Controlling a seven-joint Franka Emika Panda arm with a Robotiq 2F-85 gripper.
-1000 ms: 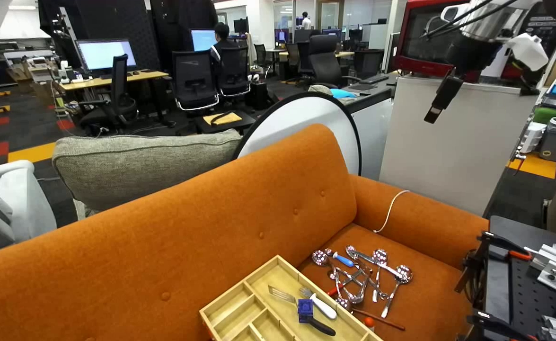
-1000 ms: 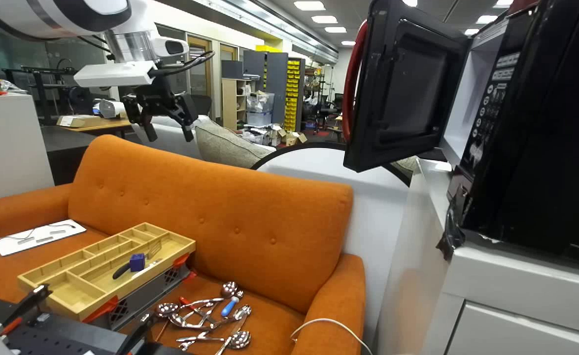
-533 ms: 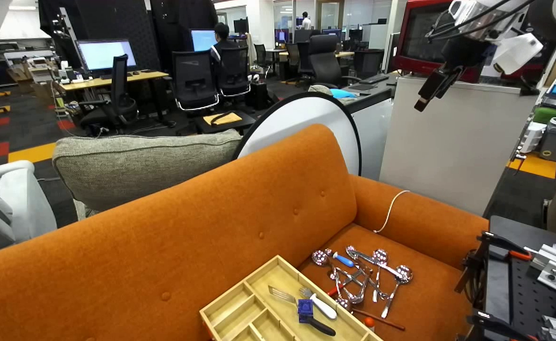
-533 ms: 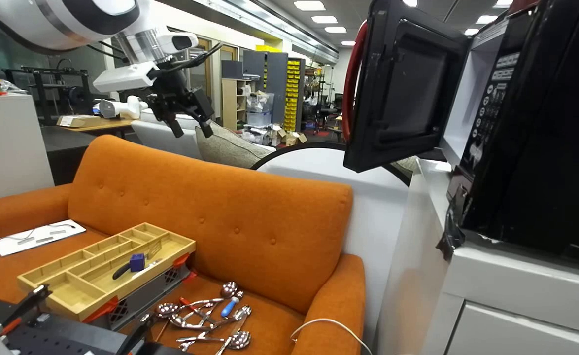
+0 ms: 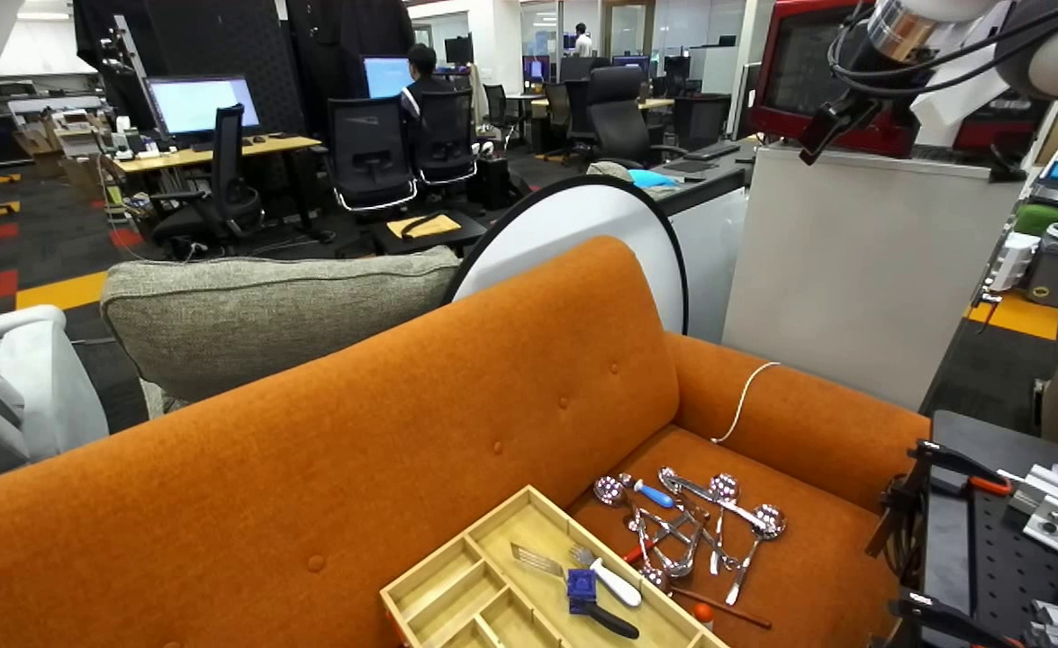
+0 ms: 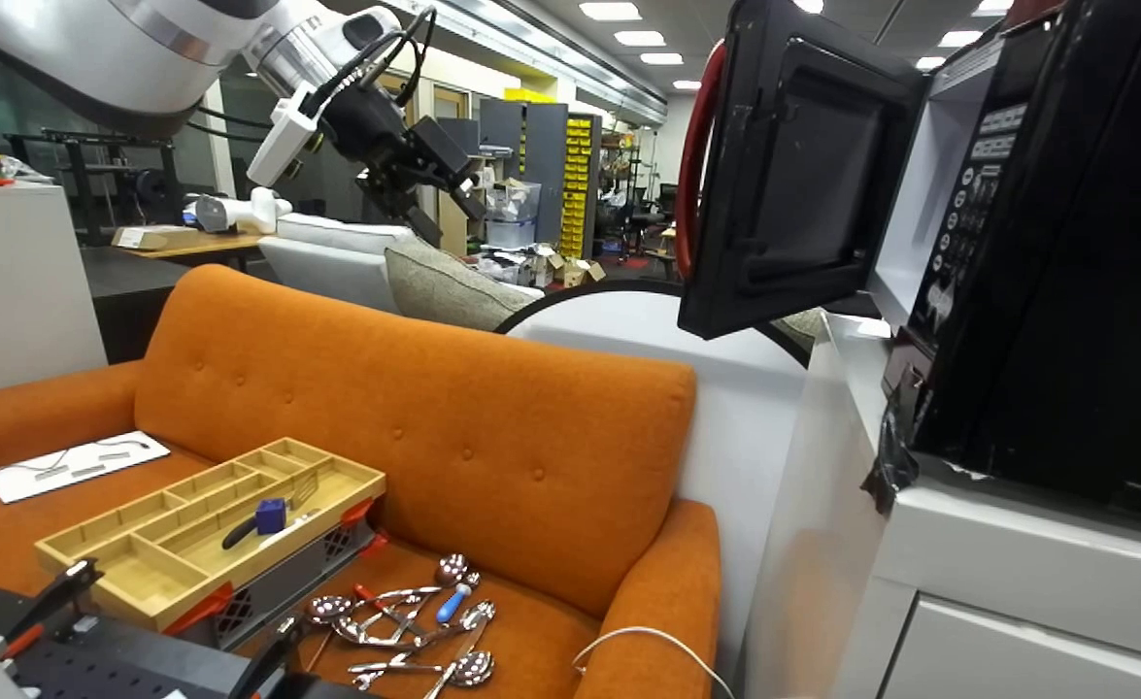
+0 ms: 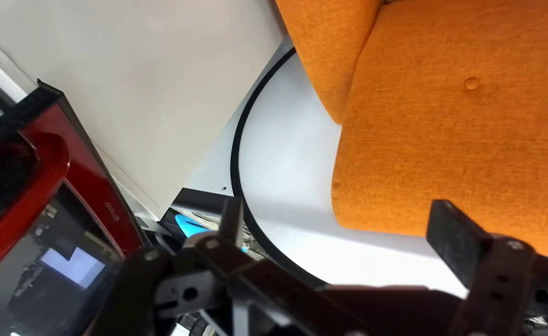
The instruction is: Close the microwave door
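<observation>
The microwave is a black-sided, red-fronted box on a white cabinet. Its door stands open, swung out from the body, with the dark inner side and the red handle in view. In an exterior view the door shows its red frame and dark glass, partly behind the arm. In the wrist view the door's glass and red handle are at the lower left. My gripper is open and empty, in the air above the sofa back, apart from the door. Its fingers are spread wide in the wrist view.
The white cabinet bears the microwave. An orange sofa holds a wooden tray and metal utensils. A round white reflector stands between sofa and cabinet, below the door. A dark table with clamps is nearby.
My gripper has moved toward the microwave door and a little up, and the wrist has tilted so the fingers point more toward the door. The door has not moved.
</observation>
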